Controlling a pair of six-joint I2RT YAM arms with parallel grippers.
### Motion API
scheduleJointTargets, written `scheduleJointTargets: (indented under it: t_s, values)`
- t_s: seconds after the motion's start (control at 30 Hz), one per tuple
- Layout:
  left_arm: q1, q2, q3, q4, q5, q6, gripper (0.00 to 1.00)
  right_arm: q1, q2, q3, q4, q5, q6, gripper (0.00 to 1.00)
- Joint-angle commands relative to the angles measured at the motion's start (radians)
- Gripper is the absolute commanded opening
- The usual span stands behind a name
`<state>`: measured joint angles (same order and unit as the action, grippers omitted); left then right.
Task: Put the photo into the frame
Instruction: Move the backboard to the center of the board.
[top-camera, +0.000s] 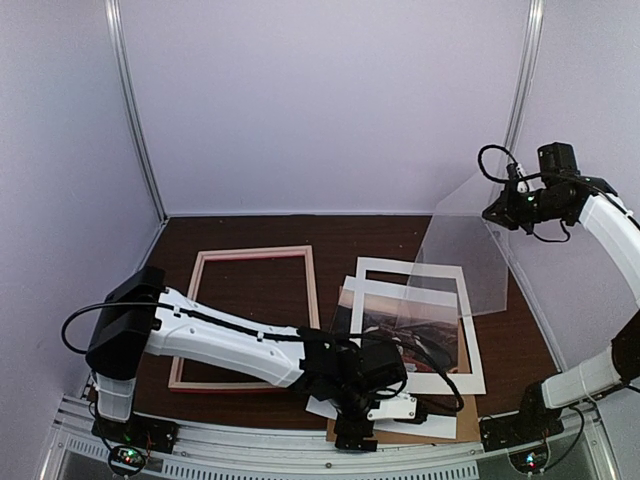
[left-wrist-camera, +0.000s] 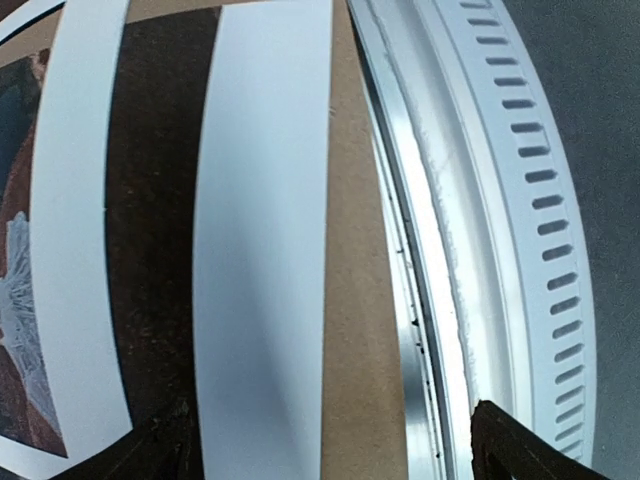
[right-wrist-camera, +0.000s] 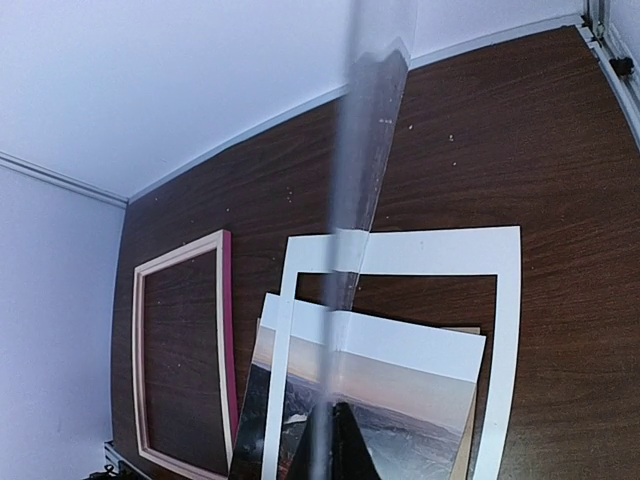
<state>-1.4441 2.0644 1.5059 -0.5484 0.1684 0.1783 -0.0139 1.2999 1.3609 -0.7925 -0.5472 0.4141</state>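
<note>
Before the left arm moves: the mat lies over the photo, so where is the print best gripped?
Probably at the left margin of the photo, the strip poking out past the white mat toward the frame. Come in low from the frame side: the print lies flat, and that edge is free of the mat.

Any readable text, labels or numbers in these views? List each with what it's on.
None readable in any view.
The photo is image only.
The frame, white mat, brown backing board and the clear sheet held in the right pincer carry no print.
</note>
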Motion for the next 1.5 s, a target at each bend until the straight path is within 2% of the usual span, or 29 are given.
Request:
scheduleJointTargets:
  t_s: [0.0, 0.4, 0.7, 1.07, 1.47]
  values:
    - [-0.014, 0.041, 0.041, -0.019, -0.047, 0.038, 0.98, -0.009, -0.036, -0.022, 0.036, -0.033, -0.006, 0.00]
    - [-0.021, 0.107, 0.098, -0.032, -0.183, 0.073, 0.98, -0.009, -0.055, -0.027, 0.024, -0.040, -0.014, 0.00]
    - [-0.022, 0.120, 0.091, -0.026, -0.181, 0.074, 0.98, -0.011, -0.047, -0.015, 0.024, -0.043, -0.012, 0.00]
    - [0.014, 0.168, 0.154, 0.002, -0.232, -0.046, 0.92, -0.012, -0.056, -0.023, 0.025, -0.047, -0.009, 0.00]
    - [0.072, 0.244, 0.242, -0.015, -0.247, -0.089, 0.91, -0.012, -0.062, -0.026, 0.024, -0.053, -0.007, 0.00]
